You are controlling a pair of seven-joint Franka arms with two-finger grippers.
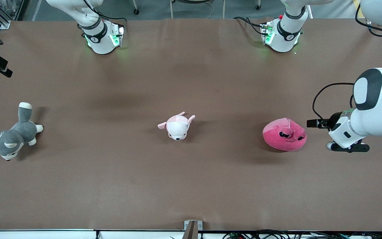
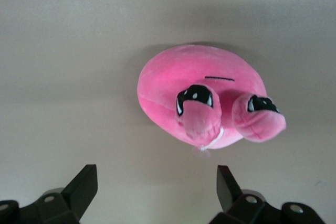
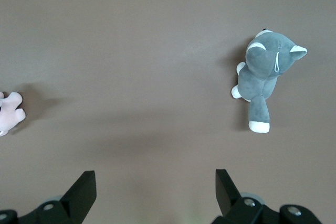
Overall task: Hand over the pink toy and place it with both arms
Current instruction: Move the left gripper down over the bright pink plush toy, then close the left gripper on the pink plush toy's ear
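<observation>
We observed even, diffuse overhead light; soft shadows lay on the desk [image 1: 191,186] beside each toy, and wrist views looked paler.

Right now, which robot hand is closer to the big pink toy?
Left. The left gripper hangs open beside the pink toy; the right gripper waits open near the grey husky.

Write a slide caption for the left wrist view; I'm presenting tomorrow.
Left hand, fingers open, hovers over the table near the pink toy, not touching it.
</observation>
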